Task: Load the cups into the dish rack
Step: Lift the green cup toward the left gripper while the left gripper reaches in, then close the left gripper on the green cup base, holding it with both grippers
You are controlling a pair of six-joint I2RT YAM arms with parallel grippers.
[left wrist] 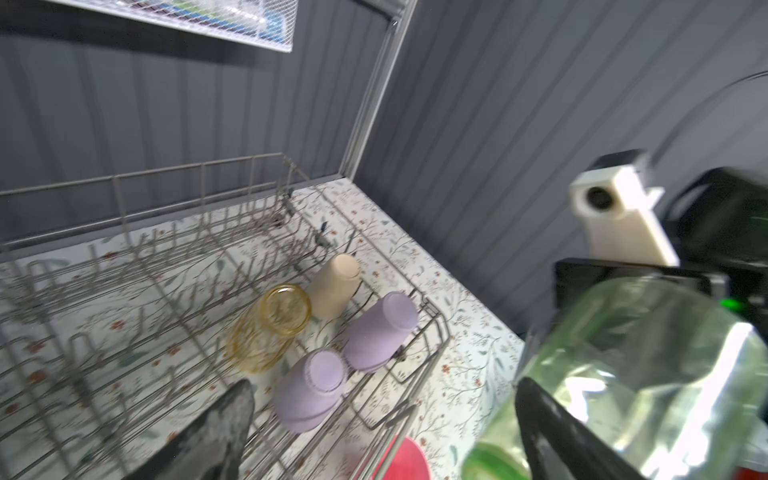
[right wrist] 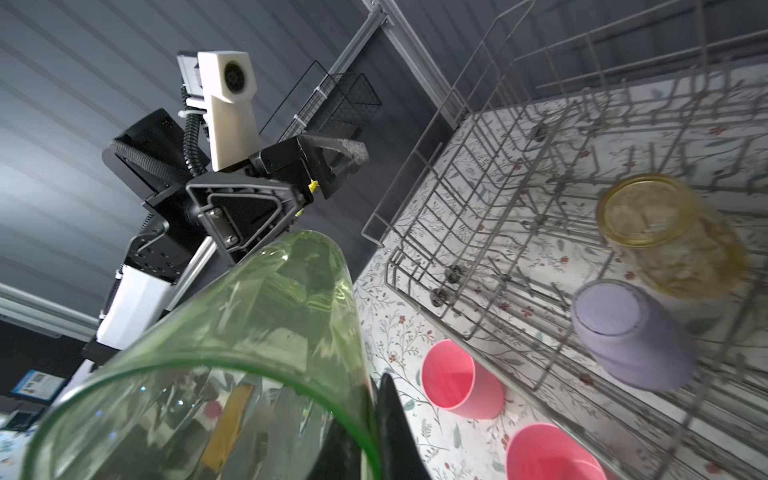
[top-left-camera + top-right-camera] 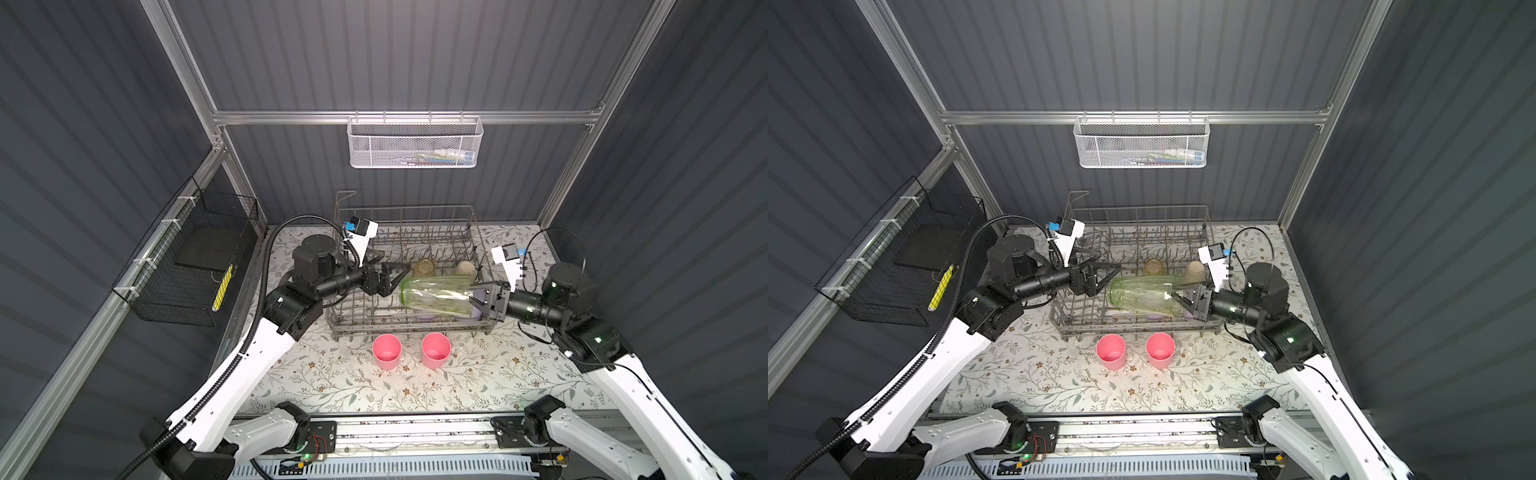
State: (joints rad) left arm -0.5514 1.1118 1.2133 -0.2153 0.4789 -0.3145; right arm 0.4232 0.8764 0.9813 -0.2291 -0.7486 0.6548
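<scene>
right gripper [image 3: 478, 300] pinches the green cup [image 3: 434, 296] by its rim, cup cantilevered sideways off its fingers [image 2: 392, 424] above the dish rack [image 3: 345, 316]. left gripper [image 3: 401, 277] gapes empty just past the base. Thin pinch may slip and drop it onto the tines.

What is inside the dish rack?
A yellow cup, a beige cup and two lilac cups, bottoms up. In both top views the green cup mostly covers the lilac ones.

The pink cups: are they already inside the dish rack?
No, both pink cups stand upright on the table, outside the dish rack.
</scene>
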